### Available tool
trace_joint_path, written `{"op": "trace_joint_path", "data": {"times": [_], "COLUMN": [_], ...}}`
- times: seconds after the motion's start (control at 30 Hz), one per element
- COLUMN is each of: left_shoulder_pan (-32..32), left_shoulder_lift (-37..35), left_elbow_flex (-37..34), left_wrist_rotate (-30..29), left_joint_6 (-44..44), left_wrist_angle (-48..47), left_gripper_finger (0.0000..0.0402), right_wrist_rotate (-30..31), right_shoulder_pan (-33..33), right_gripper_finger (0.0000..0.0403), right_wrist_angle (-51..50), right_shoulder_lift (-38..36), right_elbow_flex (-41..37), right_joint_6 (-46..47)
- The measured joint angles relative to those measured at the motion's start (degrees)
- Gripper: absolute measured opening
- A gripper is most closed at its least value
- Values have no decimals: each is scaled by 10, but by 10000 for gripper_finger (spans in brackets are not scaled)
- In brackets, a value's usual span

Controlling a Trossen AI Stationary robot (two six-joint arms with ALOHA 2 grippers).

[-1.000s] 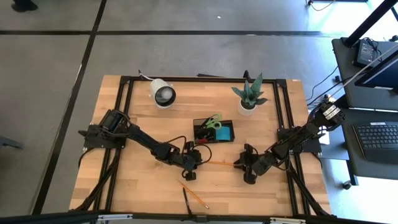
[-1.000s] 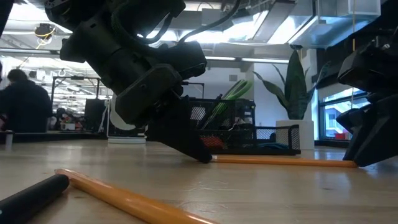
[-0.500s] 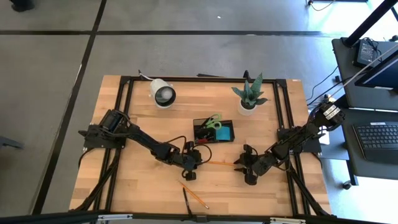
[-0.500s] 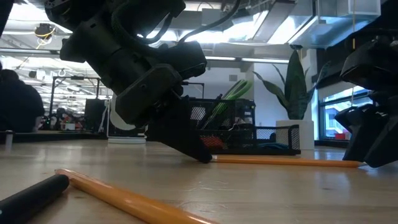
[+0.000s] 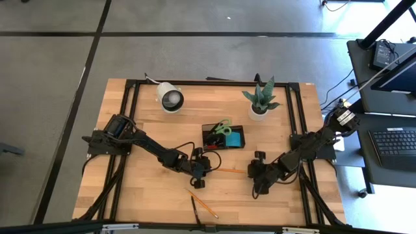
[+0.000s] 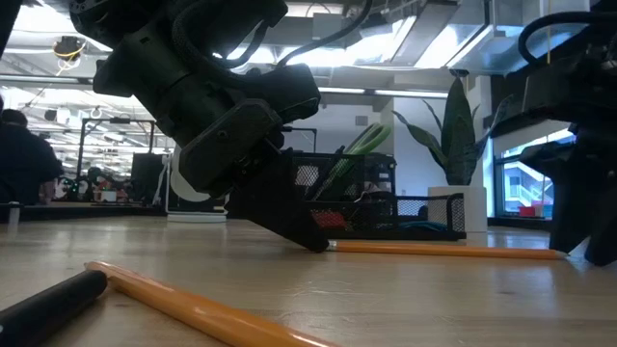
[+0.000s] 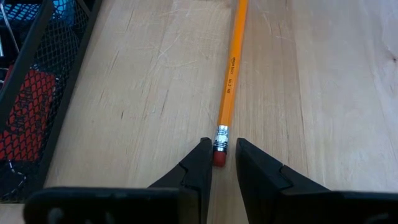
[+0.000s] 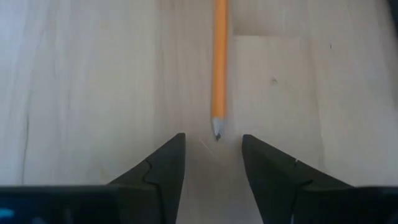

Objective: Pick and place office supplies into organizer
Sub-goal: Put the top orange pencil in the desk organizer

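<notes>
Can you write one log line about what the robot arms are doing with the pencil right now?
left gripper: partly open around eraser end of long orange wooden pencil | right gripper: open, at its sharpened tip, not touching | pencil: flat on table, beside black mesh organizer

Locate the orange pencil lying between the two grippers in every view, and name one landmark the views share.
High view: pencil lies on the table between both grippers.
Low view: it lies level across the middle, right of the left gripper.
Left wrist view: its eraser end sits between the fingertips.
Right wrist view: its sharpened tip lies ahead of the open fingers.
Shared landmark: black organizer, also in low and left wrist views.
</notes>
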Motion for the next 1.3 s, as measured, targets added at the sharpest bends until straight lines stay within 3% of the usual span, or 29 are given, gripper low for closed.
{"op": "trace_joint_path", "data": {"times": [0.6,1.0,1.3], "left_shoulder_pan": [0,0,0], "left_shoulder_lift": [0,0,0], "left_elbow_flex": [0,0,0], "left_wrist_rotate": [0,-1,-4], "left_joint_6": [5,5,5], "left_wrist_angle": [0,0,5], "left_gripper_finger": [63,65,64], "right_wrist_rotate": [7,14,28], "right_shoulder_pan": [0,-1,-10], "right_gripper_finger": [160,73,56], "right_wrist_angle": [7,20,35], "right_shoulder_lift": [18,20,39], "right_elbow_flex": [8,7,8], "right_joint_6": [5,1,-3]}}
